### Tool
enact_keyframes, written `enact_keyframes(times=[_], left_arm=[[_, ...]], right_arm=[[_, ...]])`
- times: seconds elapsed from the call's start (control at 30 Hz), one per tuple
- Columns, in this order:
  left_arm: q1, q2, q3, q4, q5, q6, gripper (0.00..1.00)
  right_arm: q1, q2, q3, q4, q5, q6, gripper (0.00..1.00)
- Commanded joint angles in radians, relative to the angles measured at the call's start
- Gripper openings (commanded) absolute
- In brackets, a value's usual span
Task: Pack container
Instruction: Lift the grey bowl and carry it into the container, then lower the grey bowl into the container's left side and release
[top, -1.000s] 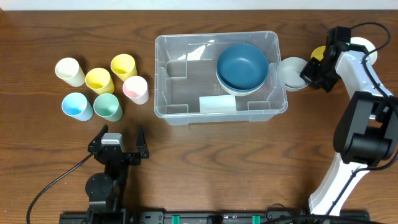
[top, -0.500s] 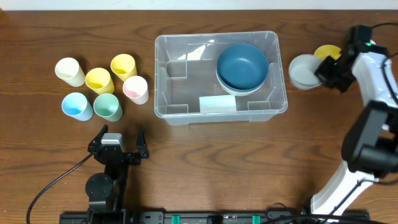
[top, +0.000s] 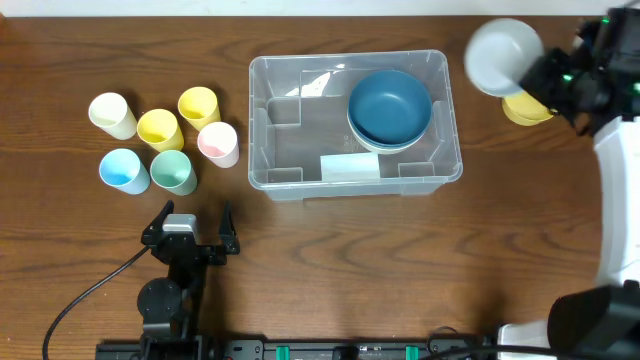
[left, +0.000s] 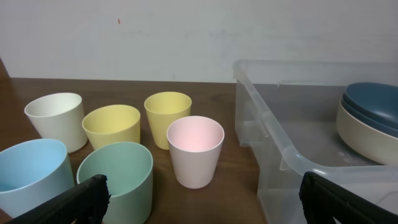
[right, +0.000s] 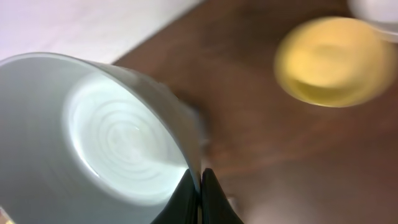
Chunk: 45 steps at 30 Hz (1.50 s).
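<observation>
Since 1 second ago, the pale bowl (top: 505, 57) has risen from the table beside the container (top: 290, 150), which sits mid-table. My right gripper (right: 200, 188) pinches the bowl's rim, fingers nearly together. The left gripper (top: 190, 230) is spread, holding nothing.

Right wrist view: a pale bowl (right: 106, 143) fills the left and lower left of the frame, tilted so that its interior, marked with concentric rings, faces the camera. At bottom centre the two dark fingertips of the right gripper (right: 200, 193) are pinched together on the bowl's rim. A yellow bowl (right: 329, 59), blurred, lies at upper right on the brown wooden table (right: 249, 124), apart from the pale bowl, and a light, featureless surface (right: 74, 25) occupies the upper left corner.
</observation>
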Motion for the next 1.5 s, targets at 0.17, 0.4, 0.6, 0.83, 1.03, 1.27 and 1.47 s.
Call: enact_keyframes(times=[0.17,0.4,0.6,0.83,1.03,1.27,1.47], left_arm=[[0.005,-0.004,-0.016,-0.036,0.014,0.017,0.98],[0.005,-0.004,-0.016,-0.036,0.014,0.017,0.98],[0.005,-0.004,-0.016,-0.036,0.014,0.017,0.98],[0.005,-0.004,-0.016,-0.036,0.014,0.017,0.98],[0.005,-0.004,-0.016,-0.036,0.014,0.017,0.98],[0.005,-0.004,-0.016,-0.036,0.014,0.017,0.98],[0.005,-0.004,-0.016,-0.036,0.014,0.017,0.98]], right_arm=[[0.358,0.015,0.007,0.183,-0.047,0.074,0.02],[0.612,0.089,0.007,0.333,0.108,0.101,0.06],[0.711,0.192,0.007,0.368,0.192,0.104,0.06],[0.720,0.289,0.007,0.379,0.214,0.104,0.05],[0.718,0.353,0.007,0.404,0.222,0.095,0.04],[0.718,0.393,0.007,0.412,0.274,0.084,0.04],[0.718,0.403,0.007,0.421,0.346,0.075,0.04]])
